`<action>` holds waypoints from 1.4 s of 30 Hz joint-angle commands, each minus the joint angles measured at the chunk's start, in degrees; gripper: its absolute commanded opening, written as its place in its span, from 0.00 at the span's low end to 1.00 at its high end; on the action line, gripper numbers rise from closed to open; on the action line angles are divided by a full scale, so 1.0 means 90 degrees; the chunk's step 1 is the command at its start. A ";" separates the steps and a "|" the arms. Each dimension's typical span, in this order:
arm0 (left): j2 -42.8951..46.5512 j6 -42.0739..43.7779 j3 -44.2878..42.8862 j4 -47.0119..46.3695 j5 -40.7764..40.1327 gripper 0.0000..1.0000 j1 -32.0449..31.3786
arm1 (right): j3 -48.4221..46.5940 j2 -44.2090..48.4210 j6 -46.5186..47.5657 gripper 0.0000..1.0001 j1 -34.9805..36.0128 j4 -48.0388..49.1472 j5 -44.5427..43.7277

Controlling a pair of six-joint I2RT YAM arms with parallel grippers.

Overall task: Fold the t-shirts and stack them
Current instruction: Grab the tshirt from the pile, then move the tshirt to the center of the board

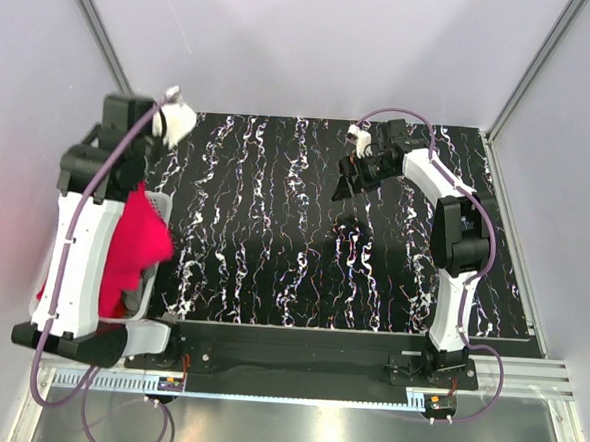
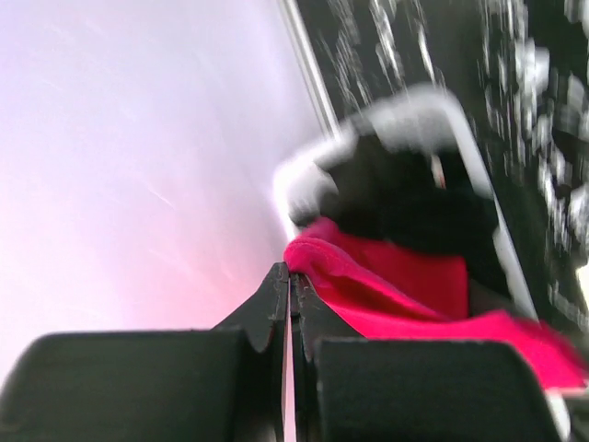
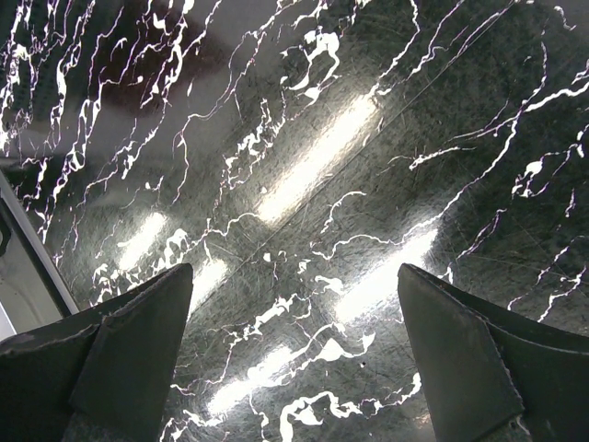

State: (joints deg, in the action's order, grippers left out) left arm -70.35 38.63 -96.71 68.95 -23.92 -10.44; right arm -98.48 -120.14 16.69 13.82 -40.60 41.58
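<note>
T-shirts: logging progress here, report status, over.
Left gripper shut on pink t-shirt, half out of basket. Right gripper open above table. Black t-shirt in basket. Nothing in the way.

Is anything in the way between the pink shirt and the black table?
Nothing visible does. The pink shirt, pinched in the left gripper, drapes over the white basket's rim; the table beside it is bare. The right gripper hovers open farther right.

Black white-veined marble-look tabletop (image 3: 313, 184): smooth, glossy, mirrors lamps. Bright crimson-pink cloth t-shirt (image 2: 396, 290): soft, matt, creased. White plastic lattice basket (image 1: 154, 204): smooth. Black cloth (image 2: 405, 193) in it: matt. Right gripper (image 3: 294, 276): matt black plastic. Near-edge metal strip (image 1: 312, 427): brushed sheen.
</note>
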 commanded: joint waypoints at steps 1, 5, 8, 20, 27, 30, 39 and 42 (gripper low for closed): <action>-0.0618 -0.0103 -0.1857 -0.0561 0.0509 0.00 -0.0246 | -0.0337 -0.0021 -0.0009 1.00 0.0026 -0.0049 0.0067; -0.1820 0.0267 -0.4899 -0.0920 0.0413 0.00 -0.1172 | -0.0415 -0.0099 -0.0028 1.00 0.0027 -0.0050 0.0048; -0.2476 0.0833 -0.5544 -0.2184 0.0382 0.00 -0.2371 | -0.0503 -0.0099 -0.0096 1.00 0.0017 -0.0050 -0.0030; -0.3141 0.1654 -0.2434 -0.6038 -0.0393 0.62 -0.4045 | -0.0513 0.0780 -0.0379 1.00 -0.0968 0.0224 -0.0968; -0.1600 -0.0295 0.1602 -0.5221 -0.0184 0.77 -0.3499 | -0.0162 0.1082 -0.0772 0.97 -0.1858 0.0146 -0.0957; -0.1335 -0.1194 0.2209 -0.4586 0.0098 0.79 -0.3265 | -0.0181 0.1258 0.0288 1.00 -0.1829 -0.0088 -0.0735; -0.3253 -0.2845 0.1021 -0.3307 0.3124 0.68 -0.1879 | -0.3079 -0.1276 0.0443 0.99 -0.1097 -0.1123 -0.0724; -0.4115 -0.2993 0.0249 -0.3120 0.3663 0.71 -0.1644 | -0.3404 -0.1660 0.0683 0.99 -0.0902 -0.1017 -0.1211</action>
State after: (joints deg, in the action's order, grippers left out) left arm -100.68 17.52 -90.06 37.71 -2.33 -27.20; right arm -126.52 -130.98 21.82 5.52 -46.41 33.61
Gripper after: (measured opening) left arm 0.704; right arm 0.993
